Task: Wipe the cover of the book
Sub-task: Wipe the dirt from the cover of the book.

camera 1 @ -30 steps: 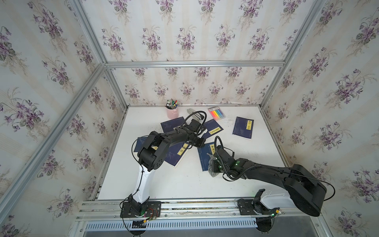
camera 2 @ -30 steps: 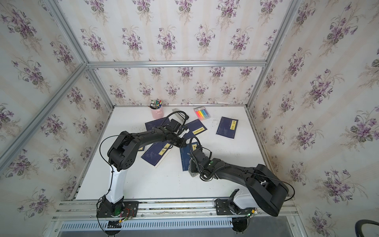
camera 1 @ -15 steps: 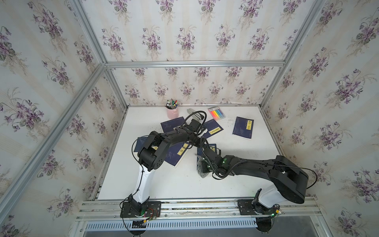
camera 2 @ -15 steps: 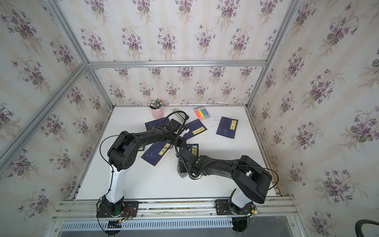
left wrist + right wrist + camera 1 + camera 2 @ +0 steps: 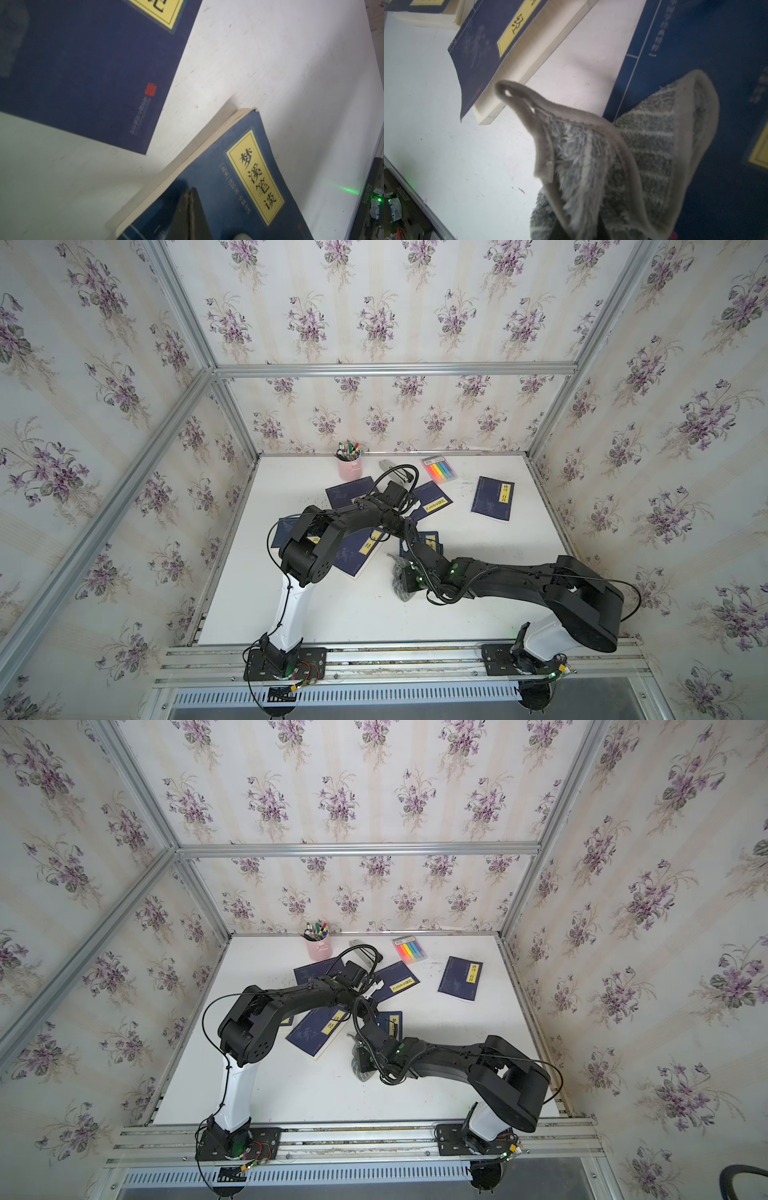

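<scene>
Since the earlier frames the right arm [image 5: 519,576] has drawn the cloth [image 5: 623,158] sideways across the book [image 5: 207,187], from over its cover to its edge; the left arm [image 5: 353,518] has not shifted. We see the right claw [image 5: 411,577] clamped tight on a bunch of grey striped terry cloth with a hemmed border and a hanging loop. The cloth's folds lie partly over the cover and partly over the white surface [image 5: 332,614]. The left claw [image 5: 190,207], fully closed and holding nothing, presses its tips on the cover to pin the book, which lies flat mid-surface. We judge the wiping well under way: the end beneath the left claw, by the yellow title label [image 5: 255,178], seems still to do. The cover is smooth, dark blue and slightly bowed, and the page block is cream.
</scene>
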